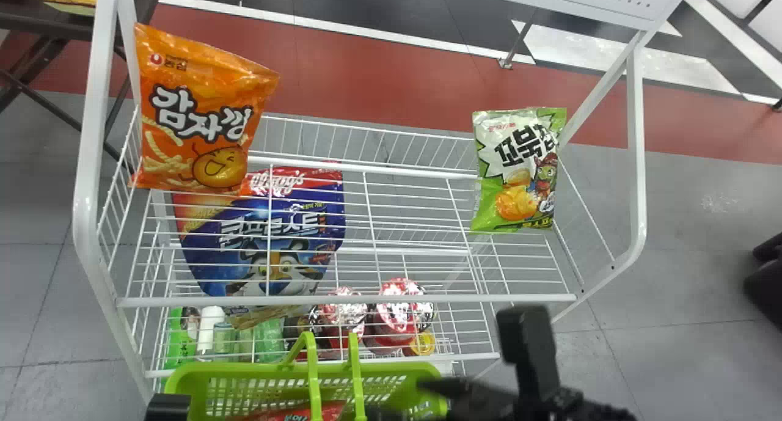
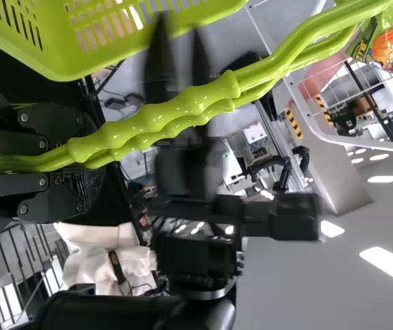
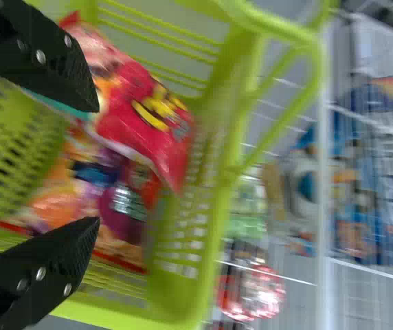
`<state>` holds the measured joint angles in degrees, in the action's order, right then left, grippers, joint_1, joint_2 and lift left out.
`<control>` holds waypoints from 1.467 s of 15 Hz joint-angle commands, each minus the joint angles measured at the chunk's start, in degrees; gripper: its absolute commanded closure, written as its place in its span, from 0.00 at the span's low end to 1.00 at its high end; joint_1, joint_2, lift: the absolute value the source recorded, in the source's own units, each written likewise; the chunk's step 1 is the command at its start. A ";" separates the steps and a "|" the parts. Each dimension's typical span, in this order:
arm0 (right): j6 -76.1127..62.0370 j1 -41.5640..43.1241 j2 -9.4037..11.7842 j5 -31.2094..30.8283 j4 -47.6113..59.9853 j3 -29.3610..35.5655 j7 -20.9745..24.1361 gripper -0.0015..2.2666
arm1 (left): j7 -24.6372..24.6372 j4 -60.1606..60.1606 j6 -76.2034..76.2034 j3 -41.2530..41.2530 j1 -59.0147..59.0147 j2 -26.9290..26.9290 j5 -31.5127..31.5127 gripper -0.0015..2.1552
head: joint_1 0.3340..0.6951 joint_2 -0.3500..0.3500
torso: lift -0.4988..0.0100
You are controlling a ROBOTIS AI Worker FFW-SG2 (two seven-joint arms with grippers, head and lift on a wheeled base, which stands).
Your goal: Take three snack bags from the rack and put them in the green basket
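Rack (image 1: 635,164) holds an orange bag (image 1: 201,112) at left, blue bag (image 1: 269,237) lower, green bag (image 1: 519,170) at right across open space. Basket (image 1: 244,369) sits near its front edge, two bags (image 3: 141,113) inside, handles (image 2: 155,113) clamped in the left gripper (image 1: 168,407); right gripper (image 1: 421,399) spreads wide at the basket.

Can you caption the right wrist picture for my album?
Snack bags sit in the green basket before the open right gripper.
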<state>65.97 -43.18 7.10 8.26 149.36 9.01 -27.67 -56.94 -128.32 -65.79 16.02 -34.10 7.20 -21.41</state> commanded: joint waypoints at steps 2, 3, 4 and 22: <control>-39.47 0.99 -2.79 2.73 -9.08 2.68 2.45 0.03 | 0.08 0.00 0.08 0.50 0.00 0.00 0.14 0.82 | 1.00 0.00 | 0.97; -51.07 2.13 -2.79 2.12 -12.51 2.59 5.35 0.03 | 0.16 0.00 0.26 0.76 0.00 0.00 0.23 0.82 | 1.00 0.00 | 0.97; -59.33 4.77 -2.88 1.15 -16.55 2.59 7.72 0.03 | 0.16 0.08 0.26 1.03 0.00 0.00 0.32 0.82 | 1.00 0.00 | 0.97; -42.81 38.08 -2.53 -8.87 -51.53 16.83 13.87 0.98 | 0.95 0.00 -0.97 1.11 0.79 0.27 1.20 0.82 | 1.00 0.00 | 0.97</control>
<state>21.69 -5.05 4.49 -0.93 97.28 25.69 -13.56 -55.98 -128.32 -66.72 17.14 -33.32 7.44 -20.22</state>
